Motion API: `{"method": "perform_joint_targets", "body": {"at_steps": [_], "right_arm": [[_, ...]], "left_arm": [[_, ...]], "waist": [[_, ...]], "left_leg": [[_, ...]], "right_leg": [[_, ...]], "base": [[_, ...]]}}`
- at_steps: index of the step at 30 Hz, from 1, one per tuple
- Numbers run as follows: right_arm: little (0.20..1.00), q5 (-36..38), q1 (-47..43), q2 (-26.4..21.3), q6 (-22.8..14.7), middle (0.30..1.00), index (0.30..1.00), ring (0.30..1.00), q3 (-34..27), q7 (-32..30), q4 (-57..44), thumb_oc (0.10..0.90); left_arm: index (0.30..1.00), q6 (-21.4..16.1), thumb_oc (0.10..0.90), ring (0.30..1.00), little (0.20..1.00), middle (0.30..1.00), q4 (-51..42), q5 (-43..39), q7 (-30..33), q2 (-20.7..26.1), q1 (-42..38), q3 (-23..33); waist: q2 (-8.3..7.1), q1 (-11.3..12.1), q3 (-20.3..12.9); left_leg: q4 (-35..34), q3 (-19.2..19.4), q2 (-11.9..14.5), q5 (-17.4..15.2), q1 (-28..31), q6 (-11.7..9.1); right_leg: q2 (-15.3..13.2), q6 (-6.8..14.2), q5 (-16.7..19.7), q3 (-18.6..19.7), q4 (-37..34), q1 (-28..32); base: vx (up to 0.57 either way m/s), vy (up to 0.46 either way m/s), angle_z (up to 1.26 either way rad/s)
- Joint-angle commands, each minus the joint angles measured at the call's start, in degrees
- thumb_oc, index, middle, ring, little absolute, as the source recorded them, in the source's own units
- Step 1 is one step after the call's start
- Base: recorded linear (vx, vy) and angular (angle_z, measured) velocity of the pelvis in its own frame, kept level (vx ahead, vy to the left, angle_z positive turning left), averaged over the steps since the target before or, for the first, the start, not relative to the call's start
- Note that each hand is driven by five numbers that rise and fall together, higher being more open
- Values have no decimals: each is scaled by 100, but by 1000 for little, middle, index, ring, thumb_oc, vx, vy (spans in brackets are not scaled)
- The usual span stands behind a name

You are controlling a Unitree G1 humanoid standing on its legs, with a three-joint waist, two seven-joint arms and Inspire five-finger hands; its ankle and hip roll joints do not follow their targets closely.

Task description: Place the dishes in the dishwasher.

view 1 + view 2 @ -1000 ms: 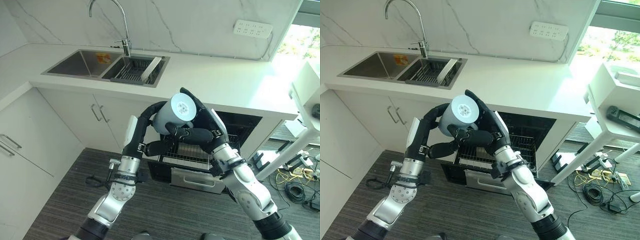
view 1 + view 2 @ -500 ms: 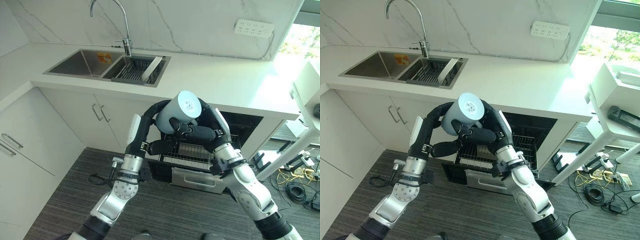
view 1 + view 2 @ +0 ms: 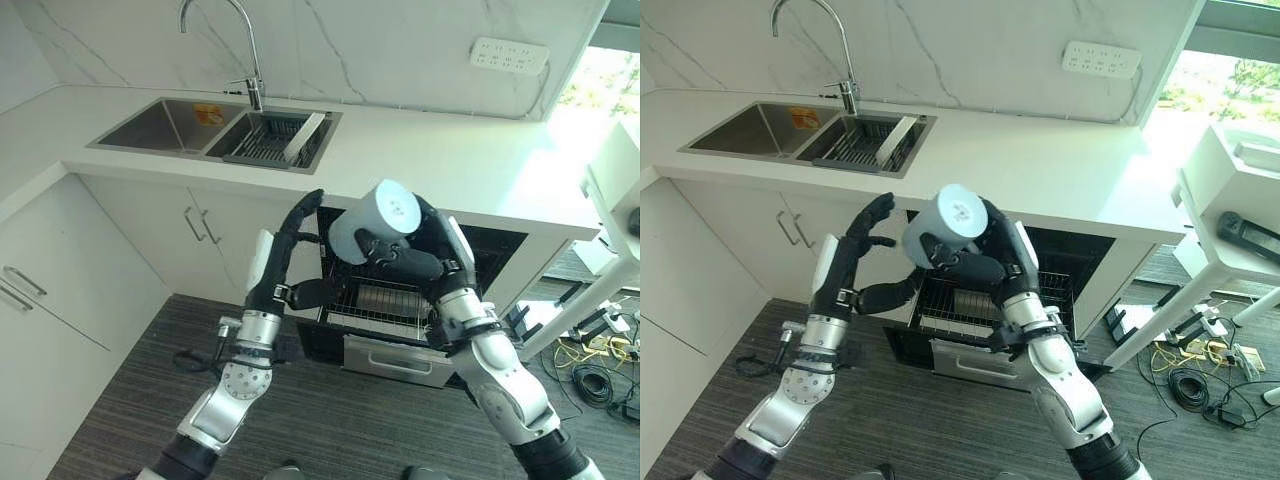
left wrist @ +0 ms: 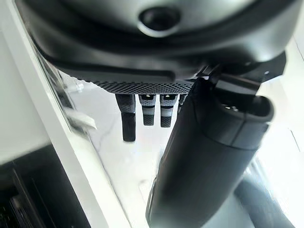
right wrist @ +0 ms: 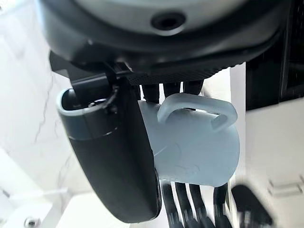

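Observation:
A pale blue mug (image 3: 373, 225) with a handle (image 5: 197, 105) is held bottom-up in front of the open dishwasher (image 3: 480, 262). My right hand (image 3: 425, 255) is shut on the mug, thumb across its side and fingers behind it. My left hand (image 3: 291, 235) stands open just left of the mug, fingers straight and apart from it, thumb (image 3: 305, 291) pointing toward the dishwasher. The wire rack (image 3: 385, 305) is pulled out below both hands, over the dishwasher's lowered door (image 3: 390, 358).
A white counter (image 3: 470, 170) runs across the back with a double steel sink (image 3: 215, 132) and tall tap (image 3: 232, 45) at left. White cupboard doors (image 3: 150, 235) stand left of the dishwasher. A white table (image 3: 1230, 185) and floor cables (image 3: 590, 365) are at right.
My left hand has let go of the mug and opened, drawing back to the left. My right hand has carried the mug a little to the right.

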Motion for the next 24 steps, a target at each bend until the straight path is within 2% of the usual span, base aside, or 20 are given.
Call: {"method": "perform_joint_targets", "body": {"at_steps": [1,9,12,14,17,22,24], "right_arm": [[300,-117,-463,77,-1041,300,300,300,-630,27,-562,400],[300,-114,-139,10,-1252,300,300,300,-1069,43,-490,400],[300,-194,-47,-30,-1288,300,300,300,-1200,-10,-445,400],[300,-236,8,-49,-1274,300,300,300,-1281,-40,-423,400],[300,-318,113,-54,-1208,300,300,300,-1406,57,-363,400],[300,-398,188,-74,-1067,300,300,300,-1455,165,-315,400],[300,-450,156,-102,-1026,300,300,300,-1418,213,-257,400]], "left_arm": [[900,-436,800,900,900,900,-295,-104,524,86,-443,433],[900,-604,800,900,900,900,-48,-154,951,119,-21,1145],[900,-699,800,900,900,900,-8,-183,870,129,47,1327],[900,-782,800,900,900,900,-27,-323,568,136,52,1376],[900,-710,800,900,900,900,-121,-1047,-341,120,37,1376],[900,-504,800,900,900,900,-342,-1237,-1203,158,-65,1252],[900,-57,800,900,900,900,-403,-1234,-1639,240,-221,1027]], "waist": [[-28,-15,-218],[-6,-29,-219],[-10,-50,-220],[-6,-75,-224],[11,-143,-209],[40,-257,-139],[67,-345,-71]], "left_leg": [[349,-137,212,-1001,261,11],[349,-128,216,-986,261,-7],[349,-111,224,-983,268,-15],[349,-104,231,-979,269,-22],[349,-90,247,-966,264,-27],[349,-49,275,-944,246,-22],[349,-16,293,-918,207,-22]], "right_leg": [[-63,358,-301,59,-516,481],[-55,341,-315,78,-516,468],[-57,337,-320,83,-516,469],[-56,339,-320,87,-516,465],[-45,346,-306,112,-516,436],[3,343,-271,205,-516,349],[55,340,-244,315,-516,256]], "base": [[10,4,-7],[1,1,-1],[0,0,0],[0,0,0],[0,0,0],[21,-25,-7],[-7,-33,-13]]}}
